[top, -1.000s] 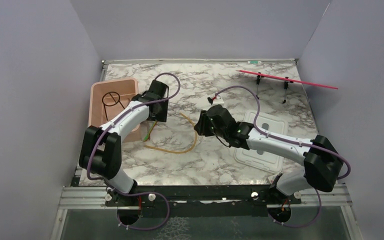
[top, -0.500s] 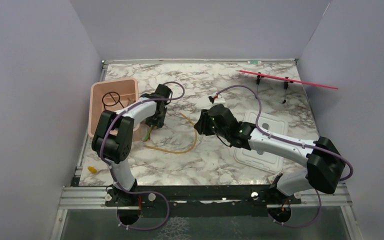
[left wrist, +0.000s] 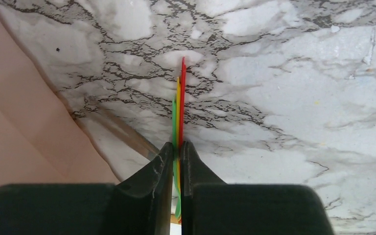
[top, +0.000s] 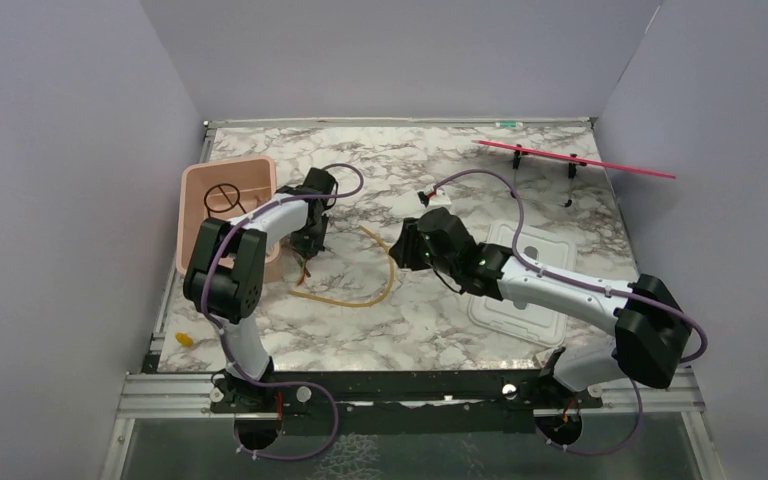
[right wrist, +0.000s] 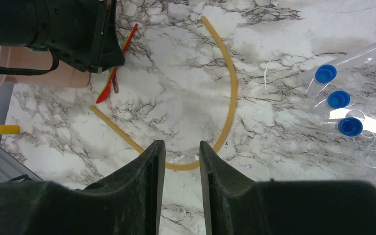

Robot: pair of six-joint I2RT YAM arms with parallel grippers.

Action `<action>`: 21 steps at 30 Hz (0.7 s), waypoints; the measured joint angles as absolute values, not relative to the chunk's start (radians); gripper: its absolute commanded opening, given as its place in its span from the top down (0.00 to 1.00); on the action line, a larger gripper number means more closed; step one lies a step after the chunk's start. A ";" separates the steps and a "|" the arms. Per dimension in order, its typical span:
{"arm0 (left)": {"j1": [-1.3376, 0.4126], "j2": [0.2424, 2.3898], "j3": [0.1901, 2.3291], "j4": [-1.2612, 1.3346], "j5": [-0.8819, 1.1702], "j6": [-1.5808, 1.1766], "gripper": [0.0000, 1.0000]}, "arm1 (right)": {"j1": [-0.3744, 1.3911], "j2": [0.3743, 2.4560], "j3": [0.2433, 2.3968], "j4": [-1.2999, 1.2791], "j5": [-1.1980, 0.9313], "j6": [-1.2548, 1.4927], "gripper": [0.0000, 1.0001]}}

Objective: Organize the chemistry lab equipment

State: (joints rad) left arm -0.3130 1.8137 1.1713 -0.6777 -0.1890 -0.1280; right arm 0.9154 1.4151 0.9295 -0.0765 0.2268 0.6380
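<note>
Left tool: closed down tight on a sheaf of thin coloured strips, red, yellow and green. Strips slightly fanned, pointing out past the fingertips over the table, just beside the wall of the pink tub. Whether their far ends touch the marble: cannot tell.

Right tool: jaws parted about a quarter, nothing between them, hanging above the amber rubber tubing. Tubing laid in a wide open curve, flat on the table, one end near the strips but apart from them. Off to the right in the right wrist view, three clear tubes with blue caps, side by side.

Inside the tub, a black wire ring with a stem. Near the table's left front corner, a small yellow item, alone. Under the right forearm, a white lid with a grey slot. Along the back, a thin red rod on small black stands.

Table top in white marble pattern with dark grey veins; plain lilac-grey walls on three sides.
</note>
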 measured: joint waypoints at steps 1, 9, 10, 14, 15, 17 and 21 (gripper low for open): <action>-0.311 1.814 1.171 -0.677 -0.181 -0.126 0.94 | 0.915 1.412 0.929 -0.076 0.228 0.638 0.65; -0.307 1.749 1.171 -0.675 -0.101 -0.114 0.98 | 0.915 1.371 0.925 -0.076 0.245 0.636 0.65; -0.307 1.718 1.171 -0.673 -0.093 -0.113 0.98 | 0.915 1.365 0.924 -0.076 0.248 0.636 0.65; -0.308 1.546 1.171 -0.639 -0.078 -0.113 0.98 | 0.915 1.355 0.922 -0.076 0.255 0.636 0.65; -0.308 1.500 1.171 -0.628 -0.078 -0.113 0.97 | 0.915 1.354 0.921 -0.076 0.256 0.636 0.65; -0.308 1.413 1.171 -0.605 -0.090 -0.115 0.97 | 0.914 1.353 0.920 -0.076 0.258 0.636 0.65; -0.307 1.307 1.171 -0.580 -0.155 -0.123 0.97 | 0.914 1.348 0.914 -0.077 0.258 0.637 0.65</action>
